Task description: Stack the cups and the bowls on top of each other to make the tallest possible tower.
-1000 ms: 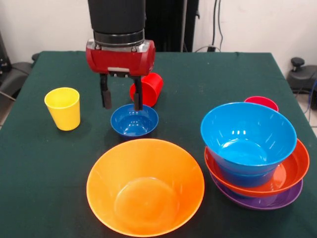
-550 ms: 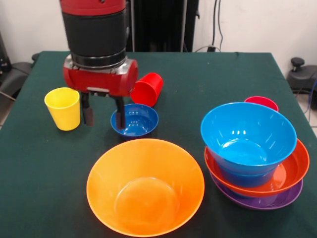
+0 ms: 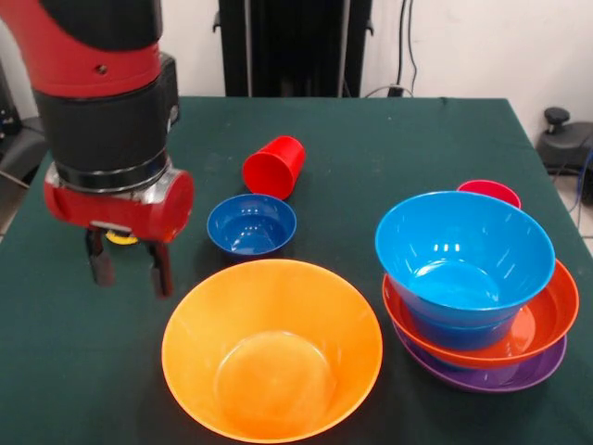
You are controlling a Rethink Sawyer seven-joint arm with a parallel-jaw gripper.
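My gripper [image 3: 131,269] hangs open and empty over the cloth at the left, just left of the huge orange bowl [image 3: 271,348]. Its red body hides the yellow cup [image 3: 121,239] except for a sliver. A small blue bowl [image 3: 251,224] sits upright behind the orange one. Behind that, a red cup [image 3: 274,167] lies on its side. At the right stands the tower: a purple bowl [image 3: 482,375] lowest, a red-orange bowl [image 3: 548,315] in it, and a large blue bowl [image 3: 463,250] on top. A pinkish-red cup [image 3: 489,191] peeks out behind the tower.
The green cloth [image 3: 417,139] covers the whole table. Dark equipment and cables stand beyond its far edge.
The gripper has left the spot over the small blue bowl and swung left and toward the camera. It stays open and now covers the yellow cup. The bowls and cups have not moved.
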